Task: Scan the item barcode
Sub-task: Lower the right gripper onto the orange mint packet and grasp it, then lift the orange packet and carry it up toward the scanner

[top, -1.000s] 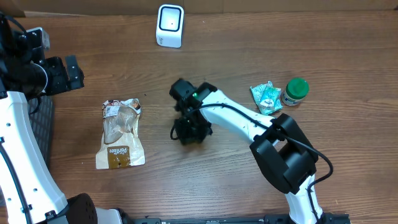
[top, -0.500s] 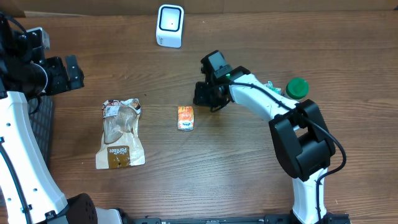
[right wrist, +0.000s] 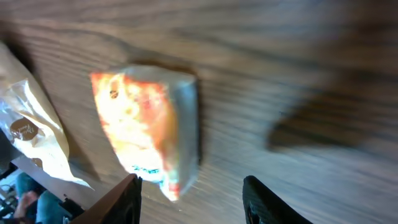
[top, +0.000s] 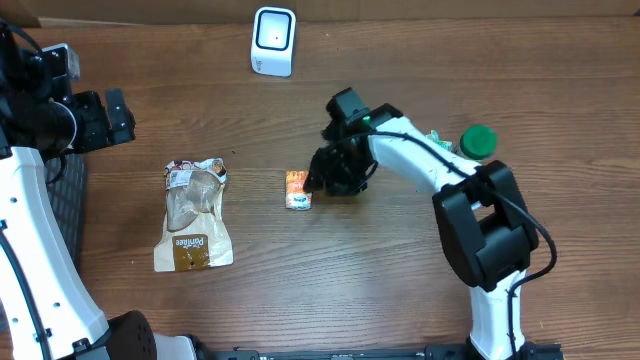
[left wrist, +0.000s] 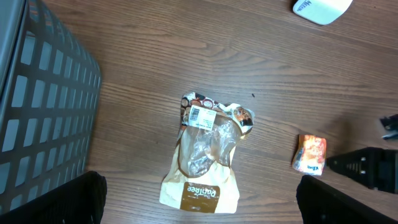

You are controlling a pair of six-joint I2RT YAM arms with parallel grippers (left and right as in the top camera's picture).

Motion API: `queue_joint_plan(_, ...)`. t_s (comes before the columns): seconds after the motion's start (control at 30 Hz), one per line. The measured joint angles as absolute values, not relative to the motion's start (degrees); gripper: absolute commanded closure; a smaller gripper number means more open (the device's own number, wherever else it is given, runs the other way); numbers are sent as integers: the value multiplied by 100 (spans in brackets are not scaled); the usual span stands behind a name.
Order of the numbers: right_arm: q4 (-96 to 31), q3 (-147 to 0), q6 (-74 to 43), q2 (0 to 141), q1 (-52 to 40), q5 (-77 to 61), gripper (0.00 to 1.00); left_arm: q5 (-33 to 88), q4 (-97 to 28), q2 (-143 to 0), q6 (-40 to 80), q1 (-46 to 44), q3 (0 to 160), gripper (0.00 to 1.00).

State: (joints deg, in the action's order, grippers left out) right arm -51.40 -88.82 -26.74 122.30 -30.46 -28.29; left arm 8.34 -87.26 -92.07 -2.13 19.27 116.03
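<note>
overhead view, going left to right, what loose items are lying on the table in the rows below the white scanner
brown snack bag → small orange packet → green-capped jar; the teal packet by the jar is left out, as the right arm mostly hides it

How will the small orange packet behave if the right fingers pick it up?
Probably light: the packet is small and lies flat. Its wrapper looks glossy in the right wrist view, so it may slip. Its sides look flat and boxy, so it should not roll.
</note>
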Motion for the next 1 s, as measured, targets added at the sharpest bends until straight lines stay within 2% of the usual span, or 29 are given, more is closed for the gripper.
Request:
queue_joint_plan(0.2,-4967,-8884,-3072,12446,-3363,-2716,66,834,-8726,-9207,-213,1927,11603,0)
queue_joint_plan(0.3,-4969,-8906,-3218,12545,-3391,-2672,83,836,-8726,-9207,-213,1927,11603,0)
queue_joint_plan(0.33,-4947,-8921,-3256,12589,-3389,-2709,96,834,-8726,-9207,-213,1927,11603,0)
queue_joint_plan(0.67,-5019,-8980,-2893,12597,-3299,-2950,96,834,-8726,-9207,-213,1927,11603,0)
queue_joint_plan(0.87,-5199,-8973,-1588,12326,-2786,-4191,96,834,-8726,-9207,-213,1927,11603,0)
queue_joint_plan(1.0,-5645,-8965,-534,11172,-2418,-5227,96,834,-8724,-9207,-213,1927,11603,0)
